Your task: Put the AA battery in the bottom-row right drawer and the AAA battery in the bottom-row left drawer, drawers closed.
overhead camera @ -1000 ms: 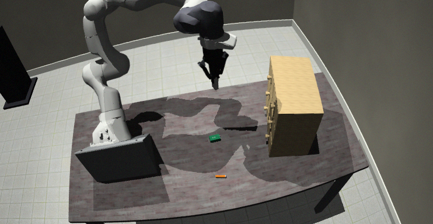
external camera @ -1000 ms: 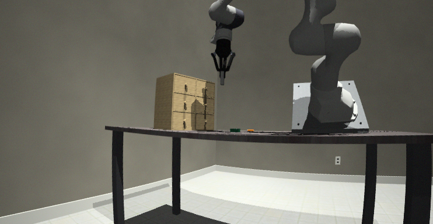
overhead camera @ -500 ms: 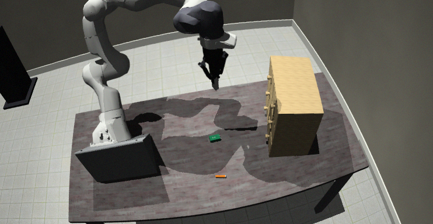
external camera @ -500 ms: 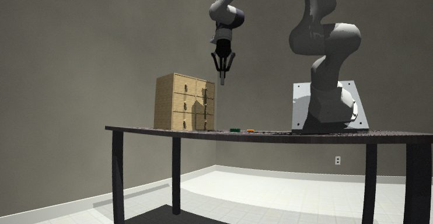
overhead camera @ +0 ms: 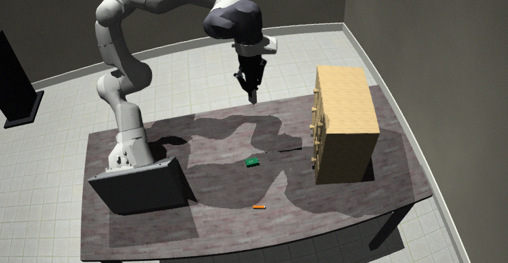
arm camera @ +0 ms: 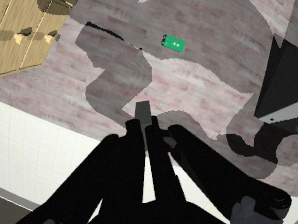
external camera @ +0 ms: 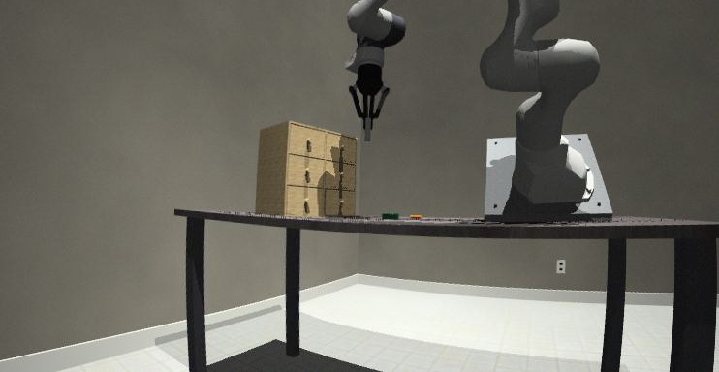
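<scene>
A small wooden chest (overhead camera: pixel 346 118) (external camera: pixel 281 168) (arm camera: pixel 23 36) stands on the right part of the table (overhead camera: pixel 220 232), its drawer fronts facing the arm. All drawers that I can see look pushed in. One thin orange battery (overhead camera: pixel 259 207) (external camera: pixel 415 216) lies flat near the table's front edge; I cannot tell its size. The small green piece mid-table looks like another battery. My gripper (overhead camera: pixel 252 99) (external camera: pixel 367 135) (arm camera: pixel 144 111) is shut and empty. It hangs high above the table's far edge, left of the chest's top and clear of it.
A small green flat piece (overhead camera: pixel 252 161) (external camera: pixel 390 216) (arm camera: pixel 173 43) lies mid-table between the arm's base and the chest. The arm's base plate (overhead camera: pixel 142 186) (external camera: pixel 598 168) stands on the table's left part. A black stand (overhead camera: pixel 16 94) is on the floor at far left.
</scene>
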Tool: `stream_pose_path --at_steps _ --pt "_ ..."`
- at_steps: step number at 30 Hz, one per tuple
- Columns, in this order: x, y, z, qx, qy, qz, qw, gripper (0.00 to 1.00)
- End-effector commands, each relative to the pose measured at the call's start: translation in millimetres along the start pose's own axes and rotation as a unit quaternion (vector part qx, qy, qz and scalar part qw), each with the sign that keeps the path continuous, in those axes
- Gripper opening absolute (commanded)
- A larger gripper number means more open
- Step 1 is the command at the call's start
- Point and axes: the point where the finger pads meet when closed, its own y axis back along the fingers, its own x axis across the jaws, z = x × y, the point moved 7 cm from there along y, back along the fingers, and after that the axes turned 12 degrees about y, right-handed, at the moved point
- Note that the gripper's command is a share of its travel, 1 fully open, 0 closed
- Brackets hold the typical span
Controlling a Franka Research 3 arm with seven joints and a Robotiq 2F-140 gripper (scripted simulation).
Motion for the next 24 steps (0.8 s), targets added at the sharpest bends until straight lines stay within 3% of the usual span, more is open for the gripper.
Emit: stream_pose_path --at_steps 1,9,10,24 --pt "0.9 -0.5 -0.7 0.002 0.015 0.002 1.0 0.0" --pt "0.9 -0.5 -0.7 0.002 0.015 0.002 1.0 0.0" --pt "-4.4 -0.8 2.9 0.002 0.079 0.003 0.997 0.0" --pt "-4.4 -0.8 2.9 0.002 0.079 0.003 0.997 0.0"
